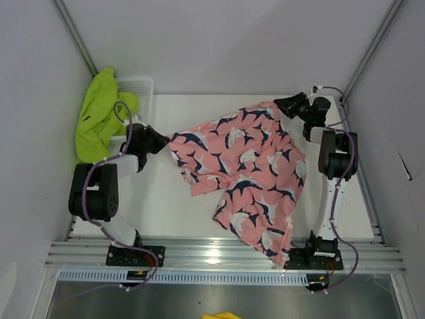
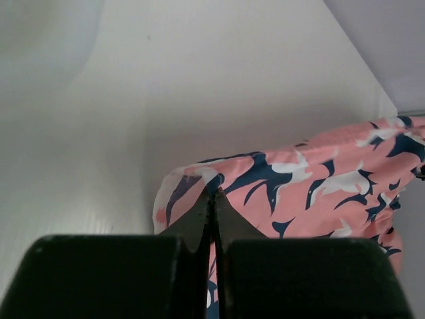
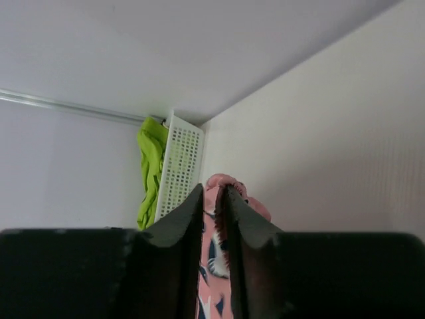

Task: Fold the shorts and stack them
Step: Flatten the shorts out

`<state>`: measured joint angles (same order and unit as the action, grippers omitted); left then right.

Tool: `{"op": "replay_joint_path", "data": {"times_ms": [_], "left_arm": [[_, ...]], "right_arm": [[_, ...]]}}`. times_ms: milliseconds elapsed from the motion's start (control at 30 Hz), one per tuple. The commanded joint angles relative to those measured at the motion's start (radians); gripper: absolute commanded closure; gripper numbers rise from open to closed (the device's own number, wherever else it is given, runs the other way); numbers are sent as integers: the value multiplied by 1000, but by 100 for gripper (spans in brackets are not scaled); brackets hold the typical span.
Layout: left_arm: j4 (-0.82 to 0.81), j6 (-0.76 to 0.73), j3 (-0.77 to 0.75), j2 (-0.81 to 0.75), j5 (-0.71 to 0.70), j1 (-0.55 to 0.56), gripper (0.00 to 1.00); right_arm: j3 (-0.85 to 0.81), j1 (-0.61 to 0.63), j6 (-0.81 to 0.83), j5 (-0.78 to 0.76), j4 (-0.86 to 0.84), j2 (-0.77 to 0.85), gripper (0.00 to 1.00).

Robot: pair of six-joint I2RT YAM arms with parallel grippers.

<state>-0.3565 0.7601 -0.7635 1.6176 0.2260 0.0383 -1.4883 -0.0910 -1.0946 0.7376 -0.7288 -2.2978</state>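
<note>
Item count: shorts ×2, basket ×1, grippers ×2.

1. Lime shorts (image 1: 99, 116), qty 1. Far-left corner, bunched, draped over the basket's left side and spilling onto the table edge. Not held by either gripper.
2. Basket (image 1: 143, 85), qty 1, white mesh. Far-left corner, just right of the lime shorts and touching them.
3. Left gripper (image 1: 163, 143). Sits at the left end of the pink shorts. Left wrist view: both fingers (image 2: 196, 222) are pressed together with no gap, and a pinch of pink fabric is clamped at the tips.
4. Pink shorts (image 1: 246, 173), qty 1, navy/white print. Spread unfolded across the table (image 1: 166, 206) at centre to right. They span from the left gripper to the far-right corner. One leg runs down to the near edge by the right arm base. Well apart from the lime shorts, not stacked.
5. Right gripper (image 1: 282, 105). Sits at the far-right corner of the pink shorts. Right wrist view: fingers (image 3: 179, 222) are nearly together, and the narrow slot between them is filled with pink fabric, so it is gripping the pink shorts.
</note>
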Motion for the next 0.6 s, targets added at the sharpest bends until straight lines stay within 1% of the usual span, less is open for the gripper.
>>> {"op": "replay_joint_path", "data": {"times_ms": [0,33,67,100,133,167,200,233,267,300,333,367,400,433,467,500,533,567], "left_arm": [[-23,10,-127,79,35,-25,100],[-12,10,-178,100,36,-25,100],[0,7,-230,140,41,-25,99],[19,-1,-290,159,65,-25,86],[74,-4,-322,174,76,-25,67],[103,-5,-368,177,76,-25,36],[120,-13,-375,163,70,-21,26],[129,-19,-375,144,62,-18,13],[145,-27,-372,119,49,-9,5],[163,-54,-359,61,33,-3,3],[204,-71,-355,27,-3,5,2],[226,-85,-340,-8,-28,26,2],[267,-112,-327,-75,-65,40,2],[286,-128,-321,-108,-82,55,2],[309,-148,-312,-139,-97,92,2],[344,-154,-298,-191,-109,115,2],[349,-160,-286,-214,-119,139,2],[349,-166,-277,-232,-128,197,2]], "right_arm": [[-238,-16,-99,-41,-117,-138,78],[-286,-16,-106,-50,-92,-162,59],[-329,-16,-113,-59,-65,-201,44],[-369,-15,-114,-61,-34,-212,26],[-445,-15,-105,-61,12,-216,1],[-481,-15,-46,-61,152,-212,1],[-512,-15,11,-75,252,-183,0],[-524,-15,69,-90,320,-154,0],[-506,-16,172,-110,426,-117,1],[-485,-18,215,-133,489,-41,0],[-462,-18,252,-183,543,-2,0],[-395,-19,306,-201,618,35,0],[-348,-18,327,-237,641,111,1],[-301,-16,352,-260,666,150,1],[-206,-16,396,-285,718,187,2],[-154,-12,416,-308,727,222,2],[-104,-10,435,-348,774,288,3],[-10,-9,449,-366,784,319,5]]}}
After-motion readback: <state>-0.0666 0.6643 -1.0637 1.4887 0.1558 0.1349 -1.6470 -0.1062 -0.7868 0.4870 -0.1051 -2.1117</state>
